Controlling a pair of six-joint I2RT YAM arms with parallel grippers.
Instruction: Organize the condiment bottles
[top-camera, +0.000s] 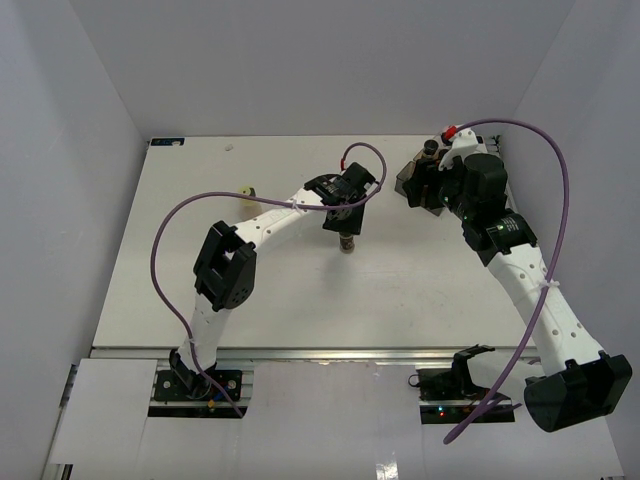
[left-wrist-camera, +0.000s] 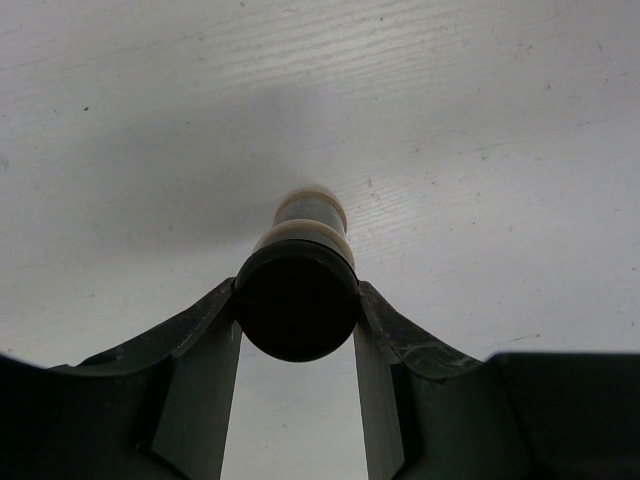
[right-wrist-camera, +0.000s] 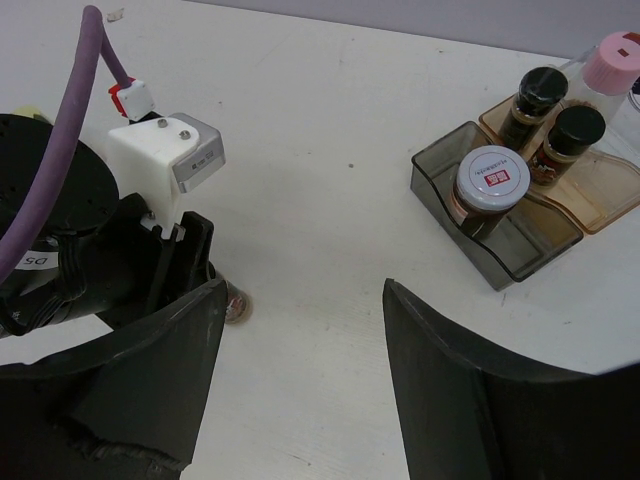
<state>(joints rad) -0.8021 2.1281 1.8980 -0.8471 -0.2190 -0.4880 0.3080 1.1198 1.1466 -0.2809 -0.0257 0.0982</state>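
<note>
The left hand (top-camera: 346, 228) is clamped on a dark bottle with a black cap (left-wrist-camera: 296, 300), one finger on each side of the cap. This bottle stands upright, and its foot seems to touch the white surface (top-camera: 300, 300), left of the smoky tray (right-wrist-camera: 520, 255) and nearer to the arm bases. Inside the smoky tray stands a white-capped jar (right-wrist-camera: 491, 178). Just beside this tray, on its far side, an amber tray (right-wrist-camera: 600, 195) holds two black-capped bottles (right-wrist-camera: 540, 95) and a pink-capped bottle (right-wrist-camera: 612, 62). A cream bottle (top-camera: 247, 197) is well apart, far left of the smoky tray. The right hand (right-wrist-camera: 304, 290) hovers near the smoky tray, its fingers apart and holding nothing.
</note>
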